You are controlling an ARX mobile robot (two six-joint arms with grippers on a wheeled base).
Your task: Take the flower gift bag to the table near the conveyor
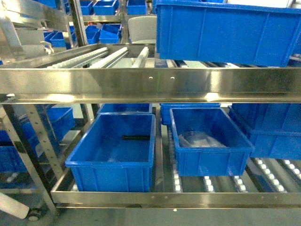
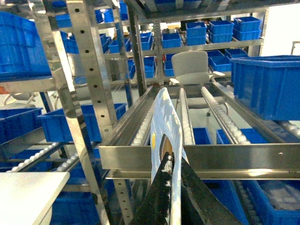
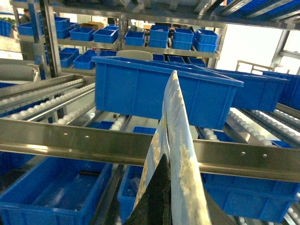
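Observation:
The flower gift bag (image 2: 164, 112) is a pale blue sheet with white and yellow blotches and a cut-out handle hole, seen edge-on and upright. My left gripper (image 2: 171, 157) is shut on its lower edge. In the right wrist view the same bag (image 3: 176, 112) rises in front of the camera, and my right gripper (image 3: 168, 157) is shut on it. The conveyor (image 1: 94, 57) with its rows of small white wheels lies straight ahead behind a steel rail. A corner of the white table (image 2: 23, 192) shows at the lower left. Neither gripper nor the bag appears in the head view.
A large blue bin (image 1: 225, 28) sits on the upper roller tracks at the right. Two open blue bins (image 1: 113, 141) (image 1: 209, 139) stand on the lower level. A perforated steel post (image 2: 93, 93) rises at the left. More shelves of blue bins fill the background.

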